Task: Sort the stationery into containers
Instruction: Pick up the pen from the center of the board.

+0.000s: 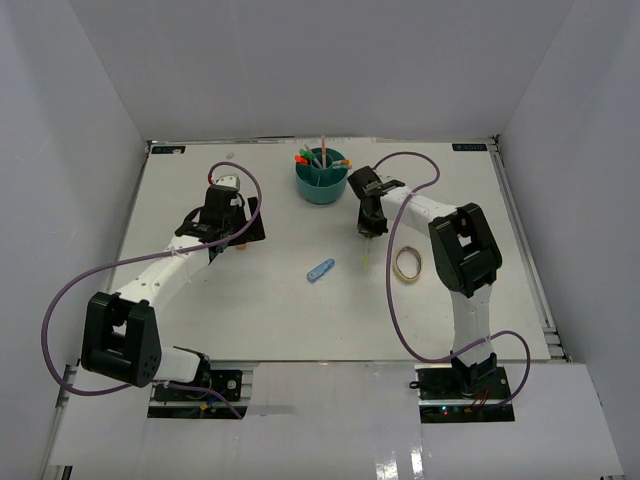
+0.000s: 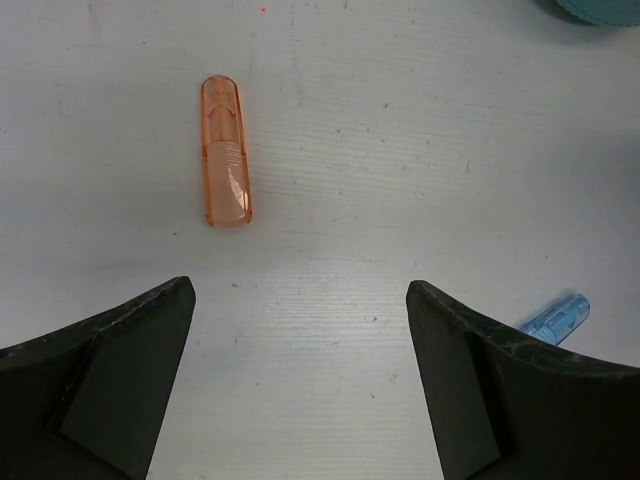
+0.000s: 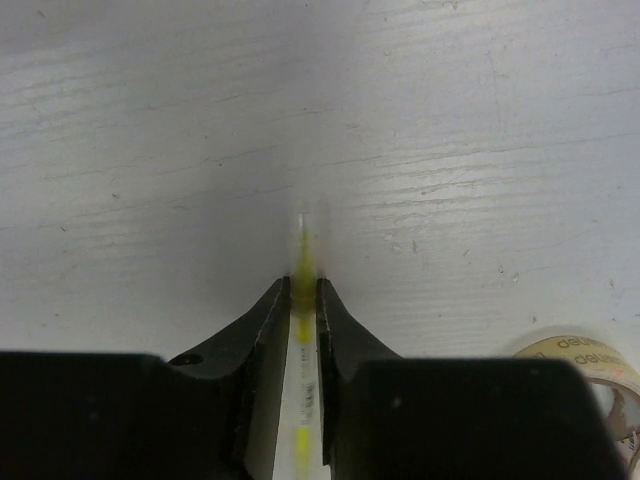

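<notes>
The round teal organizer [image 1: 321, 180] stands at the back middle with several pens upright in it; its rim shows in the left wrist view [image 2: 598, 8]. My right gripper [image 1: 369, 228] [image 3: 302, 285] is just right of the organizer, shut on a thin yellow-and-white pen [image 3: 303, 258] [image 1: 366, 256] that points toward the front of the table. My left gripper [image 1: 228, 198] [image 2: 298, 290] is open and empty above the table. An orange translucent piece [image 2: 226, 150] lies ahead of it. The light-blue clip [image 1: 320, 270] [image 2: 555, 318] lies mid-table. The beige tape ring [image 1: 407, 263] [image 3: 590, 358] lies beside the right arm.
White walls close in the table [image 1: 260, 310] at the back and on both sides. A purple cable loops from each arm over the table.
</notes>
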You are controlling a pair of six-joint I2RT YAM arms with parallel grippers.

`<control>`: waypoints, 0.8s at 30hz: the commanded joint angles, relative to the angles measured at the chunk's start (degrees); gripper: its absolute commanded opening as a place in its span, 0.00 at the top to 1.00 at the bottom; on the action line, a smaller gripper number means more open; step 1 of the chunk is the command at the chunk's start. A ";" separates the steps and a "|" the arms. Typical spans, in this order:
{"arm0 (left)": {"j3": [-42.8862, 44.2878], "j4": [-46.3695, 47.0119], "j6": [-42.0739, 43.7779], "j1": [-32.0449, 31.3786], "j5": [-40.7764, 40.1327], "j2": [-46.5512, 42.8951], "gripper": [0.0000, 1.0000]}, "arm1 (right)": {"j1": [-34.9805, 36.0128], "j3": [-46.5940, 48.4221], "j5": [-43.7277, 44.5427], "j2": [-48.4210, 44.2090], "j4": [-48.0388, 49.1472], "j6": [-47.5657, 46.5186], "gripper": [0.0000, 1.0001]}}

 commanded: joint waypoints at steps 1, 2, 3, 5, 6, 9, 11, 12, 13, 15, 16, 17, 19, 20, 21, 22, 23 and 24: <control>0.45 0.66 -0.43 0.18 0.65 -2.21 0.02 | -0.22 0.47 0.08 0.92 -0.53 0.70 0.81; 0.45 0.66 -0.34 0.18 0.48 -2.21 0.02 | -0.22 0.64 0.08 0.40 -0.62 0.52 0.88; 0.45 0.66 -0.43 0.18 0.39 -2.13 0.02 | -0.22 0.90 0.08 0.05 -0.54 0.35 0.91; 0.45 0.66 -0.25 0.10 0.21 -2.13 0.02 | -0.22 0.99 -0.26 -1.88 0.16 -0.87 0.92; 0.45 0.75 -0.25 0.18 0.13 -2.13 0.02 | -0.22 0.99 -0.88 -2.93 1.04 -1.58 0.92; 0.45 0.67 -0.25 0.18 -0.14 -2.04 0.02 | -0.05 0.64 -3.52 -7.68 5.34 -4.83 0.92; 0.36 0.84 -0.08 0.18 -0.49 -1.86 0.02 | 0.22 0.38 -5.01 -11.97 9.99 -8.59 0.92; 0.36 0.84 -0.16 0.18 -0.66 -1.69 0.02 | 0.31 -0.06 -5.45 -13.56 12.27 -10.10 0.92; 0.36 0.84 -0.16 0.27 -0.84 -1.69 0.02 | 0.48 -1.71 -5.98 -15.23 18.39 -11.50 0.92; 0.36 0.84 -0.16 0.27 -0.76 -1.25 0.02 | 0.48 -4.09 -8.78 -20.42 25.53 -15.89 0.92; 0.36 0.93 -0.16 0.27 -0.67 -1.16 0.02 | 0.48 -6.45 -11.06 -21.83 33.57 -17.57 0.92; 0.44 0.93 -0.08 0.27 -0.40 -0.90 0.02 | 0.48 -7.61 -12.04 -24.19 37.92 -19.50 0.92; 0.53 0.93 -0.16 0.36 -0.05 -0.37 0.02 | 0.57 -8.93 -13.26 -25.44 44.78 -23.89 0.92; 0.53 1.02 -0.08 0.36 0.04 -0.28 0.02 | 0.48 -9.20 -13.71 -25.71 50.47 -25.48 0.92; 0.53 0.93 -0.08 0.36 -0.05 -0.11 0.02 | 0.57 -8.94 -13.98 -25.45 52.88 -27.93 0.92; 0.53 1.02 -0.16 0.45 -0.14 -0.10 0.02 | 0.66 -8.76 -14.76 -25.10 55.34 -29.17 0.92; 0.45 1.02 -0.08 0.45 -0.05 0.07 0.02 | 0.57 -7.98 -15.38 -23.87 59.63 -30.23 0.92; 0.45 1.10 -0.08 0.45 -0.14 0.07 0.02 | 0.66 -7.27 -15.82 -23.17 61.24 -31.37 0.92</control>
